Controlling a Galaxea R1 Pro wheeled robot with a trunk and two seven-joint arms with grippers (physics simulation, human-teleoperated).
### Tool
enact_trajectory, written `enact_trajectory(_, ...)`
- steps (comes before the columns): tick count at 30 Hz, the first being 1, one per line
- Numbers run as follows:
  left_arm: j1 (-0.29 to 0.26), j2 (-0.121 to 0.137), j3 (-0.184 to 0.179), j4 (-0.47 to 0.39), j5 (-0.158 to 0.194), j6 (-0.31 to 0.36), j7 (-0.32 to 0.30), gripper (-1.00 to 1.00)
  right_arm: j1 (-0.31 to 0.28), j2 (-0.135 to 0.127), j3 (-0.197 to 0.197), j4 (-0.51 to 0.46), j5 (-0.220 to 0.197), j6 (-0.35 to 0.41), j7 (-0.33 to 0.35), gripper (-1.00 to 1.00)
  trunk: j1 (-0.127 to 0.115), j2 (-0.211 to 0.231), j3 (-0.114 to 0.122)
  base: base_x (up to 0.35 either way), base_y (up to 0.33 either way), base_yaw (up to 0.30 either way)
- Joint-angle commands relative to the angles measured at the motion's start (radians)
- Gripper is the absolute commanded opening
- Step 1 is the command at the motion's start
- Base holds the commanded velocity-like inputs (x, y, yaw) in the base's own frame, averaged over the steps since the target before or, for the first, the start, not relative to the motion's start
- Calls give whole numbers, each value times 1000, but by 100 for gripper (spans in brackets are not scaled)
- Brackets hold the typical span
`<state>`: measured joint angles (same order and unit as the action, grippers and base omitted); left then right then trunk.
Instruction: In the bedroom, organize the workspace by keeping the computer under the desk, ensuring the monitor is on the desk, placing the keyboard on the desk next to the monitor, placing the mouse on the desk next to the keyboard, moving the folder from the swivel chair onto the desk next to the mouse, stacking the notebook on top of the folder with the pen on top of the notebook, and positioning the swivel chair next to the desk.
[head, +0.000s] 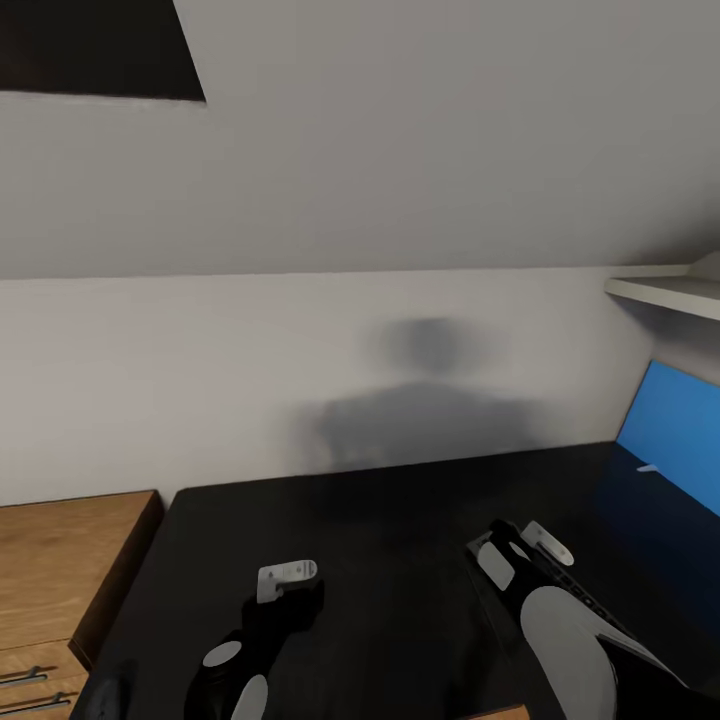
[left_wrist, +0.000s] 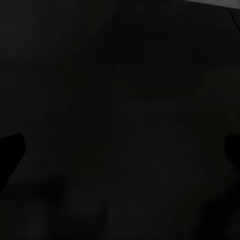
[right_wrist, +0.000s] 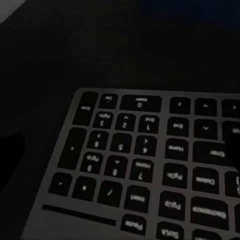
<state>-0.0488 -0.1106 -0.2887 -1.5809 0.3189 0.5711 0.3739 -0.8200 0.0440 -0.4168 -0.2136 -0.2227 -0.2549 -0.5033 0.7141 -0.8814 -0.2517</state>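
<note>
The desk (head: 400, 520) with its matte black top spreads out below me, and its blue back panel (head: 675, 435) rises at the right. The keyboard (right_wrist: 150, 170) lies flat on the desk top, its number pad close under my right gripper (right_wrist: 125, 150). In the head view a strip of the keyboard (head: 597, 605) shows beside the right arm. My right gripper (head: 520, 552) is open, its black fingers spread over the keyboard's end. The left gripper (head: 288, 580) hovers open over bare desk top (left_wrist: 120, 100). A slim white object (head: 648, 468), perhaps the pen, lies by the blue panel.
An oak drawer unit (head: 60, 570) with bar handles stands against the desk's left end. A grey sloped wall (head: 380, 180) rises behind the desk, with a dark skylight (head: 95, 45) at the upper left. A white shelf (head: 670, 292) juts out at the right.
</note>
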Motion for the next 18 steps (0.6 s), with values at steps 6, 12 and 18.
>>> enact_trajectory(6, -1, 0, -1, -2, 11, 3, 10, 100, -1, -3, 4, 1, -11, -3, -6, 100, 23, -43, -20, 0, 0, 0)
enact_trajectory(12, -1, 0, -1, -1, 11, 3, 10, 100, -1, -5, 4, 1, -10, -1, -13, 100, 46, -85, -39, 0, 0, 0)
enact_trajectory(18, -1, 0, 0, -1, 11, 3, 10, 100, -1, -5, 7, 1, 6, 0, -101, 100, 69, -127, -58, 0, 0, 0)
